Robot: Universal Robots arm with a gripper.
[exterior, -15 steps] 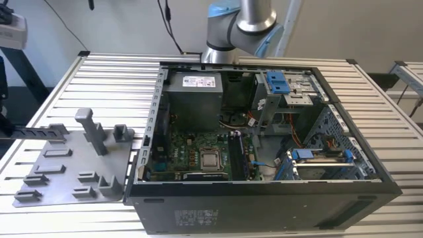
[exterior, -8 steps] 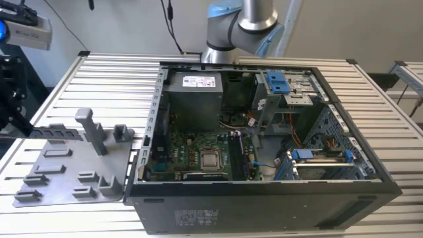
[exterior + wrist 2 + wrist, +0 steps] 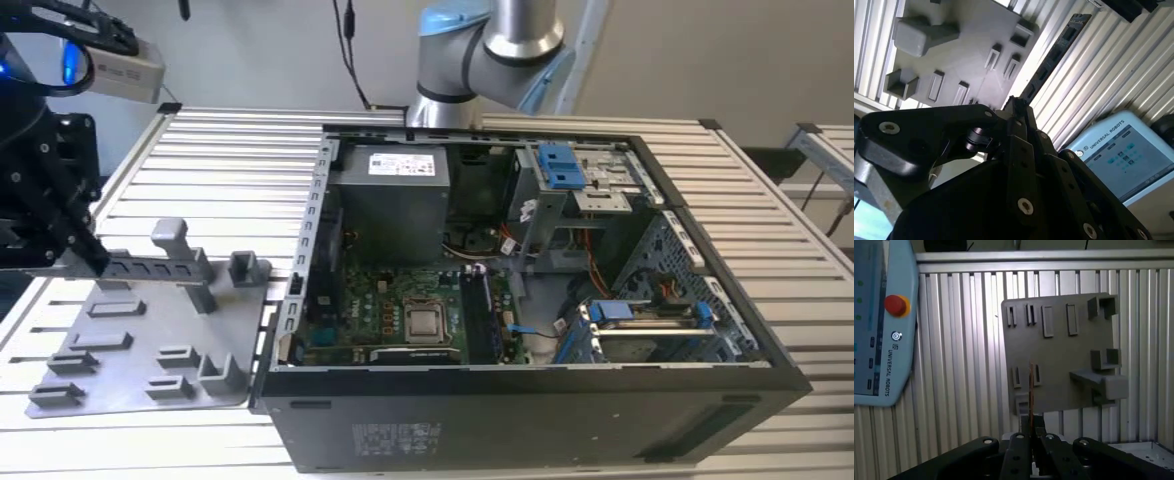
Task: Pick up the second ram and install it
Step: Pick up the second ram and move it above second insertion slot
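The second ram (image 3: 1031, 390) shows edge-on as a slim strip in the first wrist view, sticking out from between my fingers. In the second wrist view it is a long dark stick (image 3: 1054, 57) with chips along it. My gripper (image 3: 1031, 424) is shut on one end of it. At the exterior view's left the gripper (image 3: 88, 262) holds the stick (image 3: 150, 268) roughly level above the grey plastic tray (image 3: 134, 350). The open computer case (image 3: 534, 400) lies at the exterior view's right, with the motherboard's memory slots (image 3: 477, 310) beside the processor socket (image 3: 424, 322).
The tray carries upright blocks (image 3: 168, 235) and small slot holders (image 3: 1026, 315) just under the stick. A teach pendant (image 3: 879, 340) lies on the slatted table (image 3: 227, 150) beside the tray. Blue drive clips (image 3: 561, 165) sit inside the case.
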